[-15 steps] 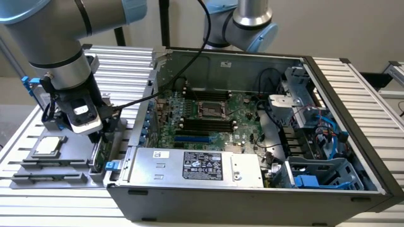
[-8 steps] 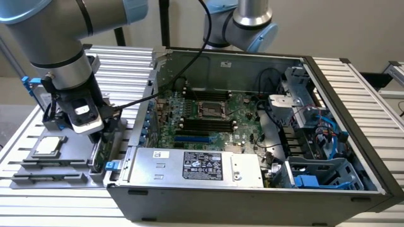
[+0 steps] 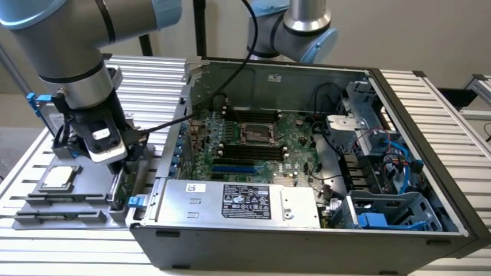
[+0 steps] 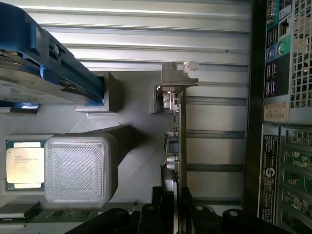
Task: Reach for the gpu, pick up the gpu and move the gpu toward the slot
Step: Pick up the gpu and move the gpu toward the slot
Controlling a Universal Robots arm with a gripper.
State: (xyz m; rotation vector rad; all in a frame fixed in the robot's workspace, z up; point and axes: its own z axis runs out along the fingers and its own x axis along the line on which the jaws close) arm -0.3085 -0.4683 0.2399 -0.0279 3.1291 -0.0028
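The gpu (image 4: 178,127) stands on edge in the grey fixture tray (image 3: 46,207) at the exterior view's left, beside the open computer case (image 3: 429,172). Edge-on it looks thin and dark, with its silver bracket (image 4: 178,78) at the far end. In the exterior view the card (image 3: 117,190) sits just under the wrist. My gripper (image 4: 174,212) is down over its near end, one black finger (image 4: 161,207) on each side, shut on the card, which still rests in the fixture. The blue slot (image 3: 234,169) lies on the green motherboard (image 3: 295,129) inside the case.
A silver hard drive with blue rails (image 4: 44,73) and a small square chip (image 4: 23,168) share the tray, beside a grey ribbed block (image 4: 80,168). The case's metal wall (image 4: 256,122) runs close beside the card. A power supply (image 3: 238,202) fills the case's front.
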